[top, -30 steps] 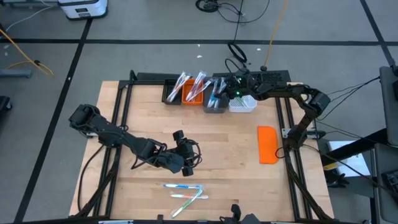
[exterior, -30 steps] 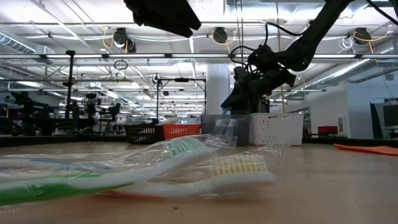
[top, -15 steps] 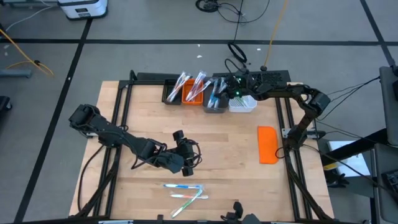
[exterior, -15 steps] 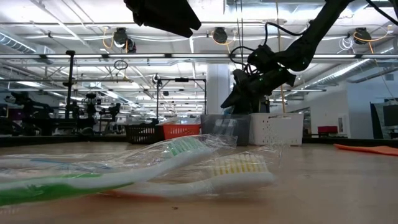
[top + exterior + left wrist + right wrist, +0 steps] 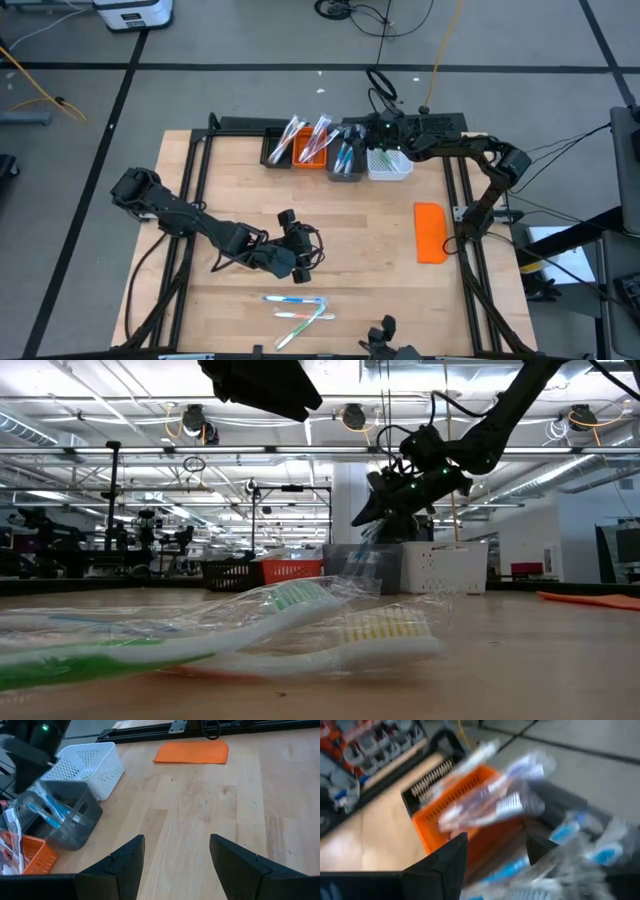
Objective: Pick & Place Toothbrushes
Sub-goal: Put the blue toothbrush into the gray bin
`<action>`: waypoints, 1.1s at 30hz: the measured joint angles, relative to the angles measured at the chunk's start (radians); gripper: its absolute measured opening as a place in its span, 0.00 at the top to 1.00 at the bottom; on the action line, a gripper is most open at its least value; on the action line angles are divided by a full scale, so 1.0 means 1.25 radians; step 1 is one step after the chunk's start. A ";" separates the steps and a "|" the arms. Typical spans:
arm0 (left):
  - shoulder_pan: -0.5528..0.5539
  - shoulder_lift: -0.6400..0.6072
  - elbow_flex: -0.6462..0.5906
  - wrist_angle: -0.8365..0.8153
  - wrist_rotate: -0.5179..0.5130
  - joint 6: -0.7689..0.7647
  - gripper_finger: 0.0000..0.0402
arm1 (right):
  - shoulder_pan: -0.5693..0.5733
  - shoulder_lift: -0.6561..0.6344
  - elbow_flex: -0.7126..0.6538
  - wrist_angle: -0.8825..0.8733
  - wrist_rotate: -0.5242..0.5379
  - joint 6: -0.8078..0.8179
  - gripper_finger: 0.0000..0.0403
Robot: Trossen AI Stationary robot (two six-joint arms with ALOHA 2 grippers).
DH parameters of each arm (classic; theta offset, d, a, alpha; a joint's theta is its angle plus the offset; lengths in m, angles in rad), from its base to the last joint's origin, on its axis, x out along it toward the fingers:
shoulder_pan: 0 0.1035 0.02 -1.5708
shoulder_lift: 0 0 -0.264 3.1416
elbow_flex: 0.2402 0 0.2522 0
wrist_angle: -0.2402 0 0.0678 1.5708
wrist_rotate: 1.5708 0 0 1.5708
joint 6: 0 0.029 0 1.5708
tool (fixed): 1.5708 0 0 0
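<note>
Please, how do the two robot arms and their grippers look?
Both arms are dark, jointed, with black cables along them. The left gripper has two broad, wedge-shaped black fingers. The right gripper looks the same, and a small green light glows near its wrist.

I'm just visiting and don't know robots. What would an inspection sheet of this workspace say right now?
Surface: wooden table, mostly bare.
Job's things: toothbrushes standing in the bins at the far edge; a few wrapped toothbrushes lie at the near edge.
Clutter: flat orange cloth on the right side.
Grippers: left gripper open, empty, over mid-table; right gripper open above the bins, holding nothing.
Cables: black and yellow cables on the floor behind the table.
Surroundings: grey floor, large hall with ceiling lights.
</note>
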 joint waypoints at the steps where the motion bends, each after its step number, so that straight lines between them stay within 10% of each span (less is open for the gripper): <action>1: 0.001 0.000 0.000 0.000 0.000 0.000 0.44 | 0.000 0.000 0.000 0.021 0.016 0.015 0.52; 20: 0.002 0.000 0.000 -0.005 0.000 -0.005 0.44 | -0.013 0.000 0.000 0.193 0.112 0.065 0.54; 33: 0.002 0.000 0.000 -0.080 0.099 -0.039 0.44 | 0.056 -0.001 0.000 0.144 -0.182 0.101 0.54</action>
